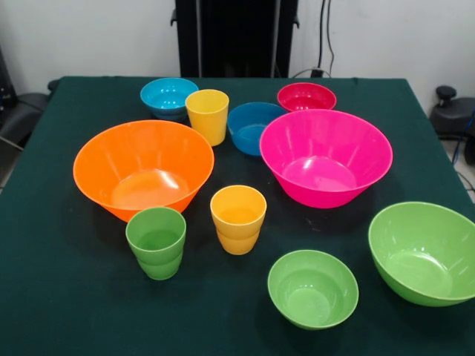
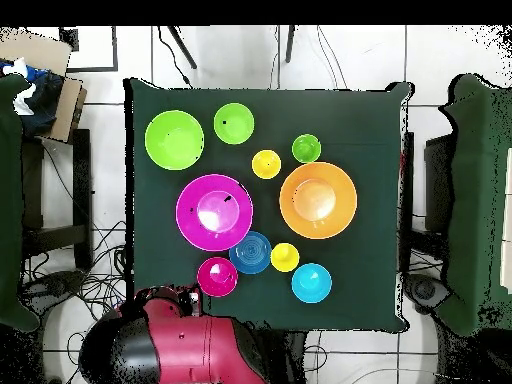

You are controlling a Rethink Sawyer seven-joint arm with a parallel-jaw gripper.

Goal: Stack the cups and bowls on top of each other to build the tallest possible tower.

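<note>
Bowls and cups stood on the dark green table (image 1: 67, 297), every one upright with its mouth up and the green cup, the orange-yellow cup and the light blue bowl each looking like two nested together.

Seen from the front, going left to right: the big orange bowl (image 1: 143, 167) sat at the left of the middle. Just in front of it stood the green cup (image 1: 156, 242), close against the bowl's near wall. Behind the orange bowl, toward the far edge, was the light blue bowl (image 1: 169, 96), and the yellow cup (image 1: 207, 116) stood just beside that, near the orange bowl's far rim. The orange-yellow cup (image 1: 238, 218) stood in the middle of the table, to the right of the green cup and apart from it. Behind it sat the darker blue bowl (image 1: 255, 127), tucked against the big pink bowl (image 1: 325, 156). The small green bowl (image 1: 312, 288) was near the front edge, right of centre. The small red-pink bowl (image 1: 306, 97) sat at the back, just behind the big pink one. The big green bowl (image 1: 424, 252) sat at the front right, partly cut off by the picture's edge.

From overhead, the red arm (image 2: 195, 345) showed, drawn back at the table's robot side near the small red-pink bowl (image 2: 217, 276). The gripper could not be made out in either view, so I could not tell how it stood.
</note>
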